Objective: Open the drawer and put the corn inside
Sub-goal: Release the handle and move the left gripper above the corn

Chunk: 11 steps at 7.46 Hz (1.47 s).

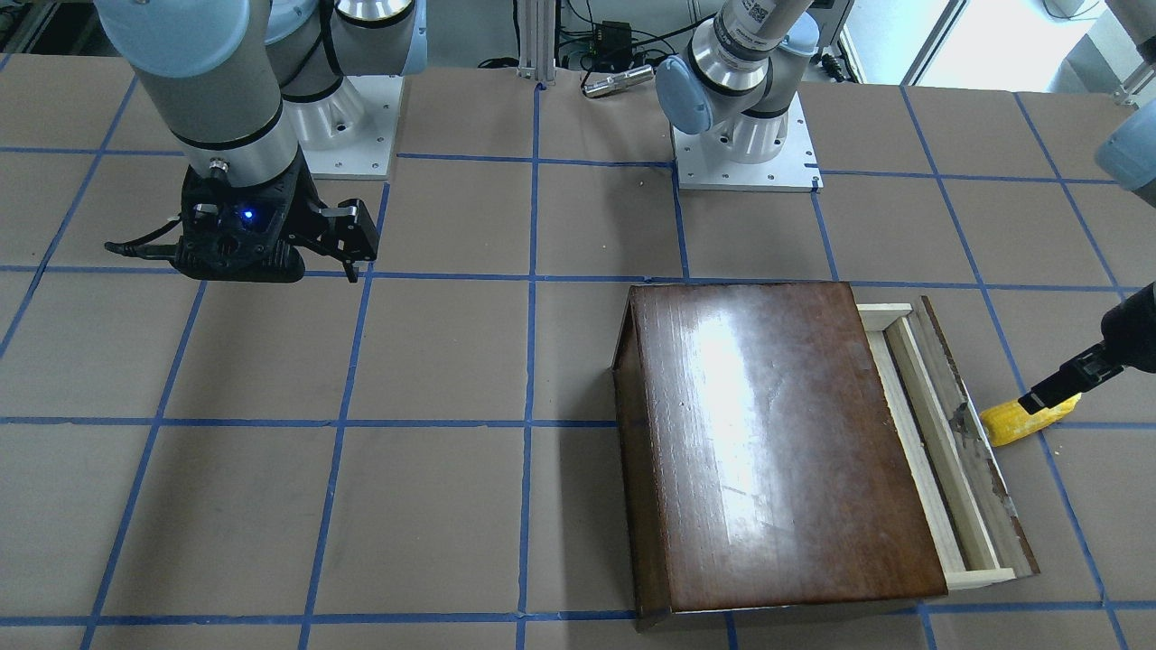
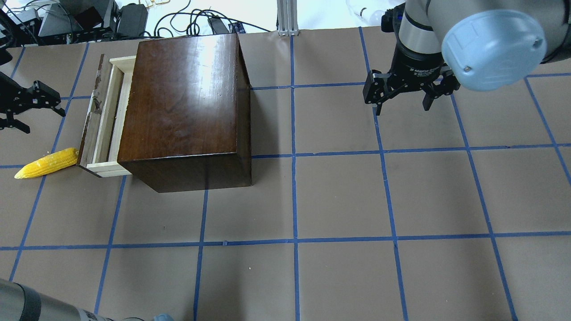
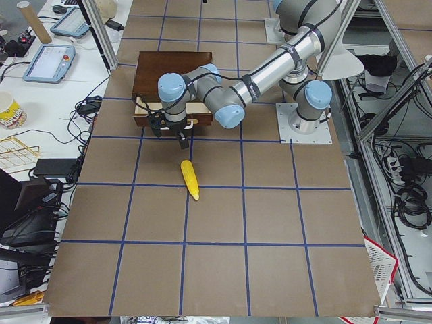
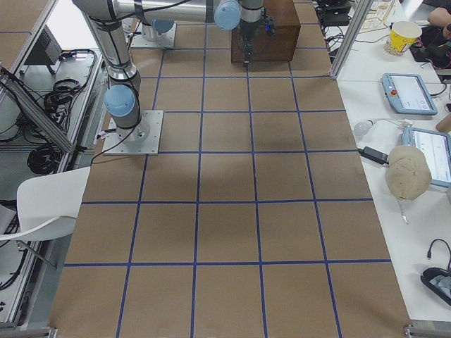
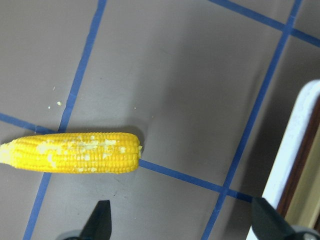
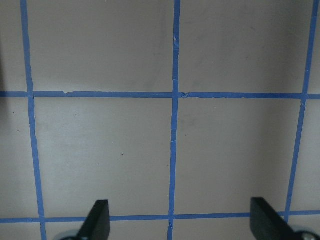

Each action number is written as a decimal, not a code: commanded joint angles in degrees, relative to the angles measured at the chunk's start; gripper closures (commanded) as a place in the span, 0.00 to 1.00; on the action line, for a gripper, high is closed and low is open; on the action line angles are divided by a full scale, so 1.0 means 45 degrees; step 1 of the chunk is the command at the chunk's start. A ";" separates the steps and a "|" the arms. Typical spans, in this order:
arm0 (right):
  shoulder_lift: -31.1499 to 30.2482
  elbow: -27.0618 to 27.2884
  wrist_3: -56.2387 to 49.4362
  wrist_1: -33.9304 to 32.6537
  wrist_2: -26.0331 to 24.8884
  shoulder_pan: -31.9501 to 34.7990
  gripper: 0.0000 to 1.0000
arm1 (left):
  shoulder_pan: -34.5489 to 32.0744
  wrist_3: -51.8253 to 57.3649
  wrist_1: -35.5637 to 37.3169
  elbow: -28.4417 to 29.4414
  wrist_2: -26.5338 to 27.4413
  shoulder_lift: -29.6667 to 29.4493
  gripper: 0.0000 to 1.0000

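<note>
The dark-brown wooden box (image 2: 183, 102) stands on the table with its drawer (image 2: 103, 120) pulled partly out on its left side, showing pale wood inside. The yellow corn (image 2: 47, 163) lies on the table just outside the drawer's front panel, by its near corner. My left gripper (image 2: 46, 123) is open and empty above the table beside the drawer front. In the left wrist view the corn (image 5: 75, 152) lies ahead of the spread fingertips and apart from them. My right gripper (image 2: 401, 104) is open and empty, hovering far to the right of the box.
Brown table (image 2: 339, 200) with a blue tape grid. The two arm bases (image 1: 745, 135) stand at the robot's side. The drawer's edge (image 5: 295, 150) shows at the right of the left wrist view. Cables and equipment (image 2: 111, 18) lie beyond the far edge.
</note>
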 commanded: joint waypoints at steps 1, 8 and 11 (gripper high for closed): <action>0.0000 0.0000 0.0007 -0.0019 0.0000 0.0000 0.00 | 0.0054 -0.0714 0.0124 -0.0177 0.0361 0.0030 0.00; 0.0000 0.0000 0.0007 0.0000 0.0000 0.0000 0.00 | 0.1241 -0.5275 0.1158 -0.0567 0.0400 -0.0028 0.00; 0.0000 0.0000 0.0007 0.0000 0.0000 0.0000 0.00 | 0.1382 -0.8325 0.1160 -0.0510 0.0986 -0.0321 0.00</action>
